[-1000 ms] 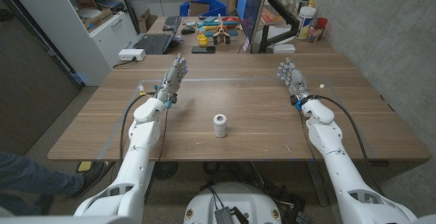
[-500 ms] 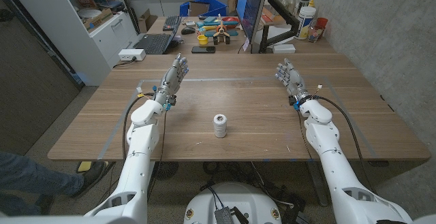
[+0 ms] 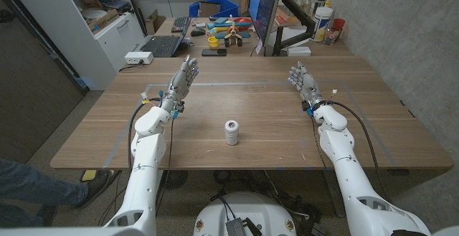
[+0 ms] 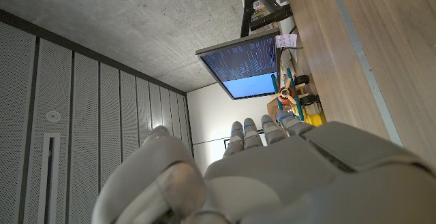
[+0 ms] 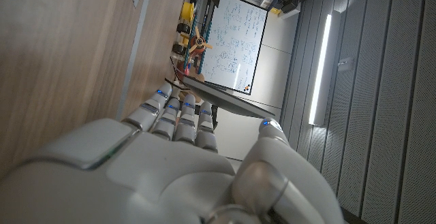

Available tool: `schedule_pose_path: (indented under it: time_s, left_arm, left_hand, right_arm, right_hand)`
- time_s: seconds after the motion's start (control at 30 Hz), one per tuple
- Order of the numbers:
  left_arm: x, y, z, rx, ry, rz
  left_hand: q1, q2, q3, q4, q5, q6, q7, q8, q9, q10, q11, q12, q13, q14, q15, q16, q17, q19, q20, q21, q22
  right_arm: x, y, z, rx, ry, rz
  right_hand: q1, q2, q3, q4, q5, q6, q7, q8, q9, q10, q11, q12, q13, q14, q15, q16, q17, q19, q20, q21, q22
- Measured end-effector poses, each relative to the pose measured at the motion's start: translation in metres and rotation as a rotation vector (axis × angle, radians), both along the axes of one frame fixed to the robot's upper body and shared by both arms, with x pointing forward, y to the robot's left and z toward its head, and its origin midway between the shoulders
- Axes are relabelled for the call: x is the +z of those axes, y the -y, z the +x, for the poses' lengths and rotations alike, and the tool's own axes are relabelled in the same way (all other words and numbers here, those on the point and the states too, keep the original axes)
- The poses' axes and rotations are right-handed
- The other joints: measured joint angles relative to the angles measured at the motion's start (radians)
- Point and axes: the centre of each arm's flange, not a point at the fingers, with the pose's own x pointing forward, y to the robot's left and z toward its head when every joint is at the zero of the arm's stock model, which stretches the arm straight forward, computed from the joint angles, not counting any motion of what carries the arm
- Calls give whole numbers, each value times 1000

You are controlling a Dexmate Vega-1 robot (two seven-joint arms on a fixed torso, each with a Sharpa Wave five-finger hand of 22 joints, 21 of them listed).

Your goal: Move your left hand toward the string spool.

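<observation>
A wooden worktop (image 3: 272, 132) carries thin tape lines. Behind it stand a monitor (image 3: 267, 10), a keyboard (image 3: 162, 46), a blue bin (image 3: 214, 8) and colourful toys (image 3: 228, 29) (too small to tell apart). A person's leg (image 3: 32, 182) shows at the floor.

Bare table (image 3: 272, 121) around string spool (image 3: 232, 132)

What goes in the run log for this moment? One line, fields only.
left hand: open, raised, apart from string spool | right hand: open, raised | spool: upright, mid-table, untouched
</observation>
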Motion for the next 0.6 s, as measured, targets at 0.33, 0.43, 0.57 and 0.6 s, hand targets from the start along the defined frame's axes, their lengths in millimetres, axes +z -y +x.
schedule_pose_path:
  time_s: [0.33, 0.43, 0.57, 0.6]
  left_arm:
    - [-2, 0, -13, 10, 27, 9]
    - [-4, 0, -17, 23, 32, 18]
    - [-6, 1, -21, 33, 37, 30]
    - [-6, 2, -23, 34, 39, 33]
  left_hand:
    - [15, 4, -1, -7, 0, 15, -3, 0, 0, 7, -4, 5, 0, 15, 1, 0, 0, 4, 7, 0, 0]
    - [20, 4, -1, -7, 0, 22, 4, 0, 0, 9, -2, 7, 0, 17, 3, 8, 0, 9, 12, 0, 0]
    - [22, 4, 3, -11, 0, 27, -2, 0, 0, 12, 1, 7, 0, 23, -2, 8, 0, 9, 12, 0, 0]
    - [22, 4, 3, -11, 0, 27, -2, 0, 0, 12, 1, 7, 1, 23, -2, 8, 0, 13, 16, 0, 0]
  right_arm:
    - [-1, -5, 3, 5, 2, 6]
    - [-2, -6, 3, 7, 1, 10]
    - [-3, -7, 4, 8, 0, 14]
    - [-4, -6, 4, 8, 0, 14]
  right_hand:
    - [0, 0, 0, 0, 0, 0, 0, 0, 0, 3, 3, 0, 0, 0, 0, 0, 0, 0, 0, 0, 0]
    - [0, 0, 0, 0, 0, 4, -4, 0, 0, 3, 3, 0, 0, 0, 0, 0, 0, 0, 0, 0, 0]
    - [0, 0, 0, 0, 0, 6, -6, 0, 0, 3, 3, 0, 0, 0, 0, 0, 0, 0, 0, 0, 0]
    - [0, 0, 0, 0, 0, 7, -7, 0, 0, 4, 3, 0, 0, 0, 0, 0, 0, 0, 0, 0, 0]
